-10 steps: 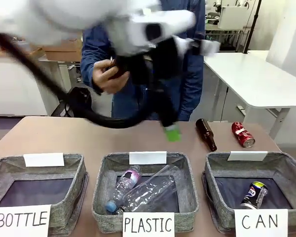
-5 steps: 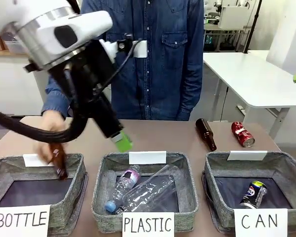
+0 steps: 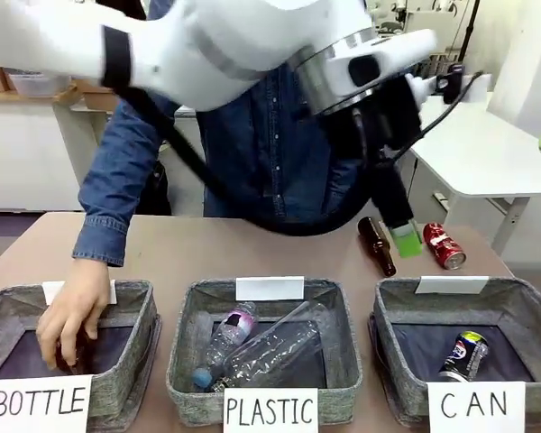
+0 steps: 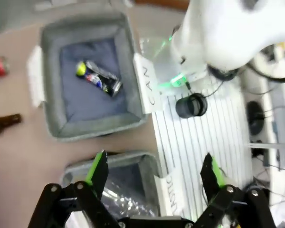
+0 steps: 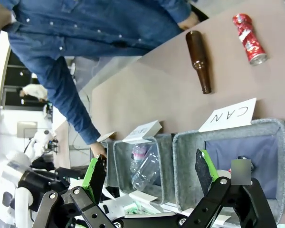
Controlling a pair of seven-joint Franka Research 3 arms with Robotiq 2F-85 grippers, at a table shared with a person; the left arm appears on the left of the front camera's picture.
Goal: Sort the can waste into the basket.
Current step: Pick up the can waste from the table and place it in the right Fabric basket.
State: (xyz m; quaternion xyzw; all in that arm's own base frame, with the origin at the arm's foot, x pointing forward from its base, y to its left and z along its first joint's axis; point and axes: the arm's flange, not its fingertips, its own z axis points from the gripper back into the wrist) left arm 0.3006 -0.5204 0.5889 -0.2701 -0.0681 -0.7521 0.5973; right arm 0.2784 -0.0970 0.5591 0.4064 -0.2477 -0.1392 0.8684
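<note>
**1. Change of state**

- The left arm [image 3: 234, 45] has swung from the left half of the counter [image 3: 252, 248], where it stood half a second ago, across to the far right. The left tool [image 4: 154, 164] now hangs high above the baskets, well away from the brown bottle [image 3: 377, 244] and the red can [image 3: 444, 245]. Its jaws stand wide and hold nothing.
- The person's hand [image 3: 72, 316], which was lowering a brown bottle half a second ago, now reaches inside the BOTTLE basket [image 3: 140, 334]. It still holds the brown bottle.
- The right tool [image 5: 150, 164] is also spread wide and empty, high above the near right of the counter.
- Neither can has moved over the last second.

Assessment: the left arm is not yet lined up on the red can. The brown bottle lies close to the approach path, so a careless descent could knock it.

**2. Inventory**

- Baskets: three in a near row. The BOTTLE basket is at the left, the PLASTIC basket [image 3: 343, 343] in the middle and the CAN basket [image 3: 521, 298] at the right.
- Clear plastic bottles [image 3: 279, 347]: two, both in the PLASTIC basket.
- Brown bottles on the open counter: one, at the far right.
- Cans: two.
  - The dark can [image 3: 464, 354] lies inside the CAN basket and is already sorted.
  - The red can lies on its side on the counter, beyond the CAN basket's far rim. It is apart from the brown bottle and not yet sorted.
</note>
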